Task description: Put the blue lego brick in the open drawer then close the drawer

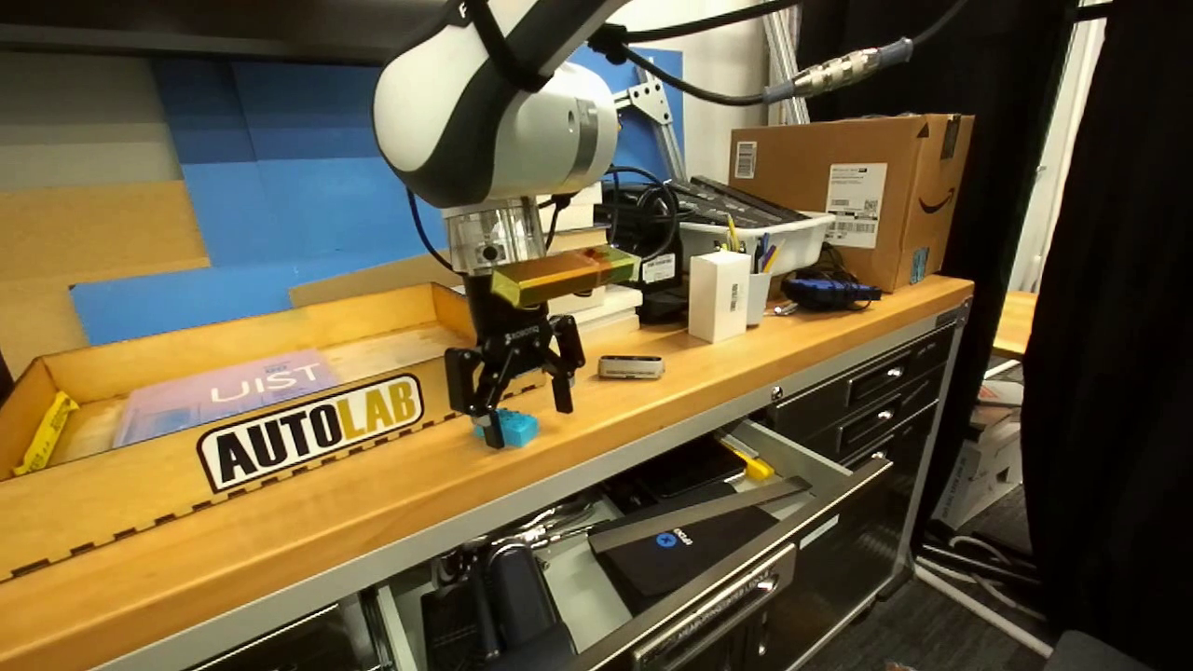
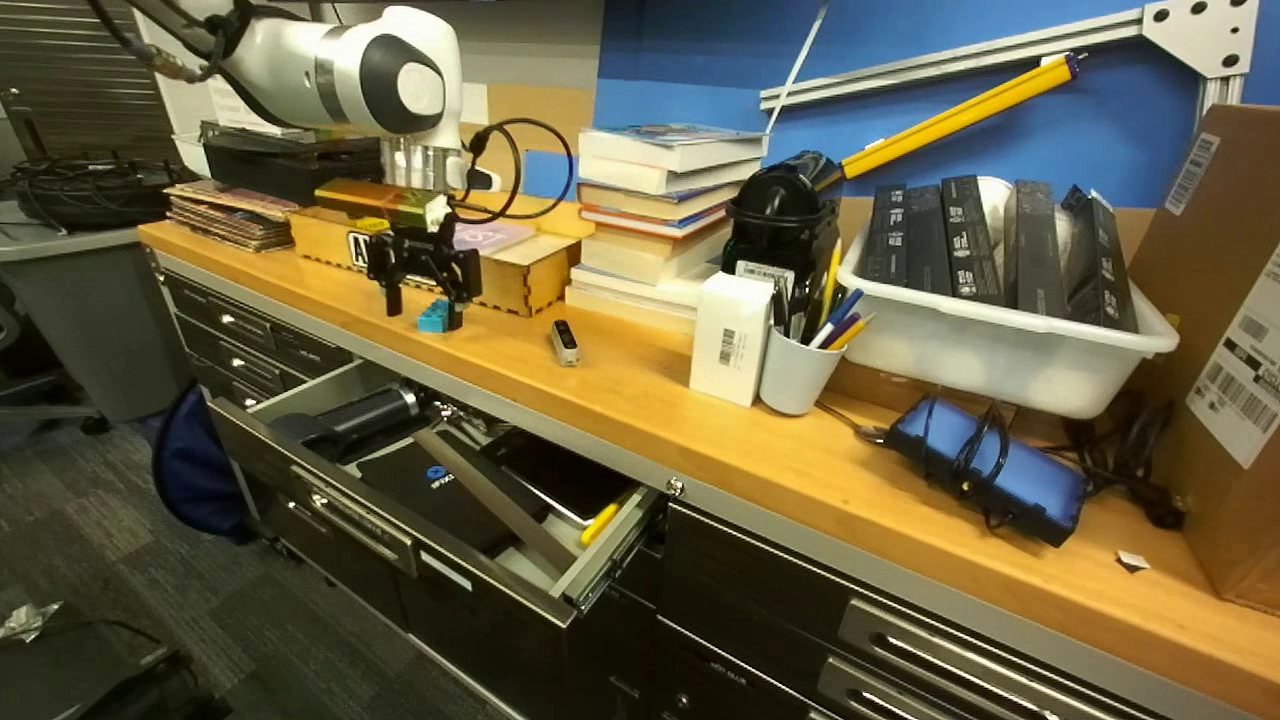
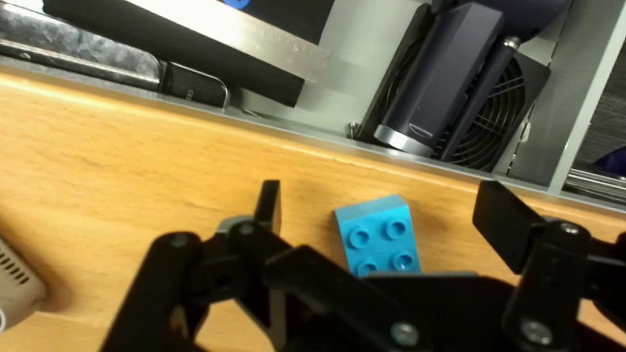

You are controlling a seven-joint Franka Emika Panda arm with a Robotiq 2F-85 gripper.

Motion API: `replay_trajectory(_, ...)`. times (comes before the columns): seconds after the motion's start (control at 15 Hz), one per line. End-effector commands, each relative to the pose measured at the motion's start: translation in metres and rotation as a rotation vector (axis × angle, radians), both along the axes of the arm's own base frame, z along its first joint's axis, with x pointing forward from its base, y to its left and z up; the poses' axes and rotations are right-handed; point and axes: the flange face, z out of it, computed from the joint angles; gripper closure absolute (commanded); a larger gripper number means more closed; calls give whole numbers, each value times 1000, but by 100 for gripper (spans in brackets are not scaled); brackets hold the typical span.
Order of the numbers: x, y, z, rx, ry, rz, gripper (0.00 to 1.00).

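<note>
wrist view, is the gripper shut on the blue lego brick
No, the gripper is open, and the wooden benchtop shows between its spread jaws on both sides of the blue lego brick.

My rounded arm, top centre in an exterior view, is white and black; my black gripper has white lettering and, low in the wrist view, silvery screws.

wooden benchtop | on it: blue lego brick | AUTOLAB tray | book stack
</note>
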Motion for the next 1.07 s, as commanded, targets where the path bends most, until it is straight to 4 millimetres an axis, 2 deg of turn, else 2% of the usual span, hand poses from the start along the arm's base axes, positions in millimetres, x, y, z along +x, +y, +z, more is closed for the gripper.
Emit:
replay_trajectory(0.0,11,17,3,3,-125,-39,0)
replay_trajectory(0.07,13,20,1,7,-149,-47,0)
replay_trajectory(0.13,14,22,-1,11,-167,-57,24)
replay_trajectory(0.2,15,24,-2,13,-186,-66,27)
replay_trajectory(0.4,12,24,-2,10,-219,-91,51)
replay_trajectory(0.6,2,12,7,-22,-218,-117,73)
replay_trajectory(0.73,-16,-5,13,-33,-181,-115,89)
replay_trajectory(1.0,-76,-37,4,-92,-25,-20,86)
